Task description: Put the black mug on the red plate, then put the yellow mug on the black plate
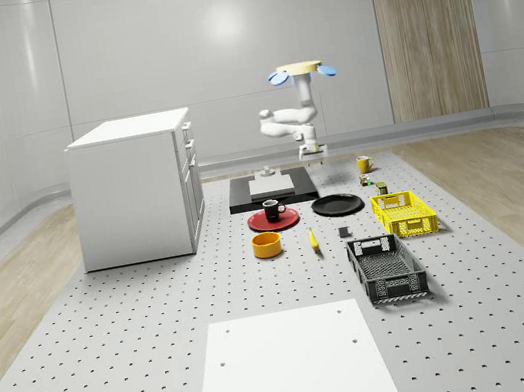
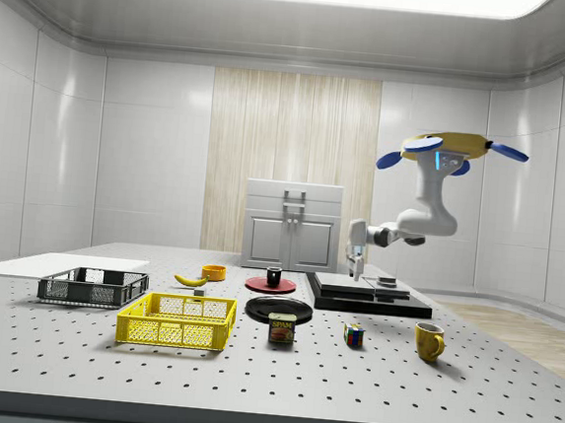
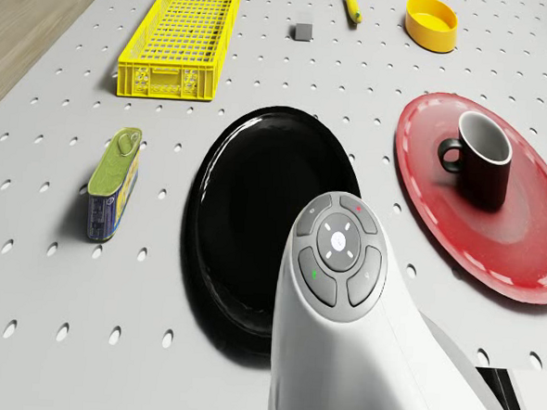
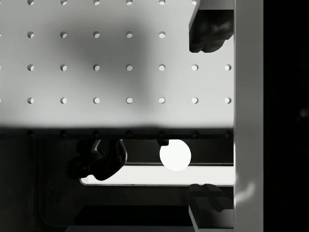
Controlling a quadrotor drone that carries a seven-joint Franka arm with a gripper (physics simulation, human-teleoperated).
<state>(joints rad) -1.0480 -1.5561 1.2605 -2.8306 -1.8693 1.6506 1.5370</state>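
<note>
Your black mug (image 3: 480, 167) sits on the red plate (image 3: 522, 248); the black plate (image 3: 255, 204) is bare, yellow mug (image 1: 364, 164) apart. The drone (image 1: 301, 71) hovers above the table (image 1: 161, 315), gripper (image 1: 310, 154) empty and spread.

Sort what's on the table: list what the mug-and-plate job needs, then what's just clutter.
Job:
glossy black ceramic mug, already on the round red plate
yellow ceramic mug
round glossy black plate

Clutter:
yellow mesh crate
black mesh crate
yellow bowl
banana
tin can

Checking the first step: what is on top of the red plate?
The black mug stands upright on the red plate, handle side showing in the drone view. Nothing else rests there. The plate's surface under the mug is covered.
</note>
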